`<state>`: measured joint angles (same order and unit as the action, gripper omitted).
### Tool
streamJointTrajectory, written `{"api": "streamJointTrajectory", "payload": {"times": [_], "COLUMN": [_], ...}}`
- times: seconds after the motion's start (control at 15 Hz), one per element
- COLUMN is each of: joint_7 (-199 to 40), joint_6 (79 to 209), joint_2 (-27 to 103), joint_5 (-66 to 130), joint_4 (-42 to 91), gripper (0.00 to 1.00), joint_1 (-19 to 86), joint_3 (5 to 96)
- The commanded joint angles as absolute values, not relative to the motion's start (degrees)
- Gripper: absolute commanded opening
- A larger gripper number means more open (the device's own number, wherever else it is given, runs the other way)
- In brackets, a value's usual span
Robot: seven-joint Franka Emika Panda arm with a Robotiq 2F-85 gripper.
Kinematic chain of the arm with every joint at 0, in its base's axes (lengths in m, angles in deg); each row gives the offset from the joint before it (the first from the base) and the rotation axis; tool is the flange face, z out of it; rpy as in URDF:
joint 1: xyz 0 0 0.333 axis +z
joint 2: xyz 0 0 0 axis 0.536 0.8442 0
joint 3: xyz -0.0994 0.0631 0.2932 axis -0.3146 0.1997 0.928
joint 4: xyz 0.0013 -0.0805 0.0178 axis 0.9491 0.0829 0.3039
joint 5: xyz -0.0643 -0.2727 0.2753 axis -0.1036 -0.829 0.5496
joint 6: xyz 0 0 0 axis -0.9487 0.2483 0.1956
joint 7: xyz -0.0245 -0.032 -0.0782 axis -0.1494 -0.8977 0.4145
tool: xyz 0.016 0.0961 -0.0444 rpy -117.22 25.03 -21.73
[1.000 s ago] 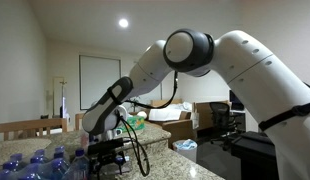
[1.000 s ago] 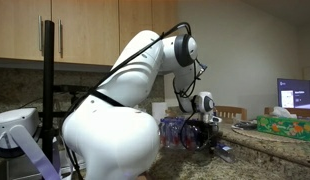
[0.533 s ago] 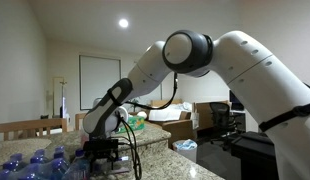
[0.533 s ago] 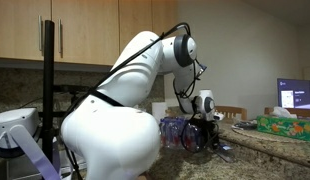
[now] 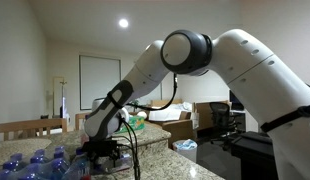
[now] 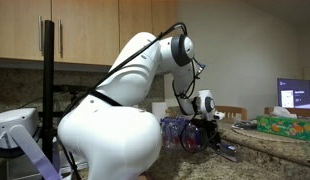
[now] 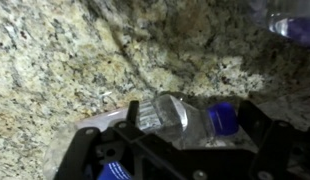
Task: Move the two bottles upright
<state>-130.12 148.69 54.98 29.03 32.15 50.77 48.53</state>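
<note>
Speckled granite countertop (image 7: 55, 60). At left in an exterior view, pack of blue-capped bottles (image 5: 35, 163) crowded just beside gripper (image 5: 103, 157), close along its side. In wrist view, clear bottle (image 7: 175, 116) lying on its side, no counter edge visible near it, blue cap (image 7: 223, 118) pointing right, between jaws spread wide, unclamped. Blurred second bottle (image 7: 293, 20) at top right. Green tissue box (image 6: 285, 122) toward counter's right end. Versus a second ago: gripper slightly higher.
</note>
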Motion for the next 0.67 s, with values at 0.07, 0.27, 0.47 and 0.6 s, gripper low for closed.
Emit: {"api": "streamJointTrajectory", "payload": {"times": [0.07,0.27,0.47,0.6], "joint_7": [-136.1,-136.7,-137.4,-138.1], "joint_6": [149.6,149.5,149.6,149.0], "joint_2": [53.6,52.5,50.9,49.4], "joint_5": [25.6,25.0,23.2,22.0], "joint_4": [34.9,37.0,40.3,42.8], "gripper": [1.00,1.00,1.00,1.00], "joint_1": [51.2,50.7,51.1,51.0], "joint_3": [46.6,46.6,45.4,44.8]}}
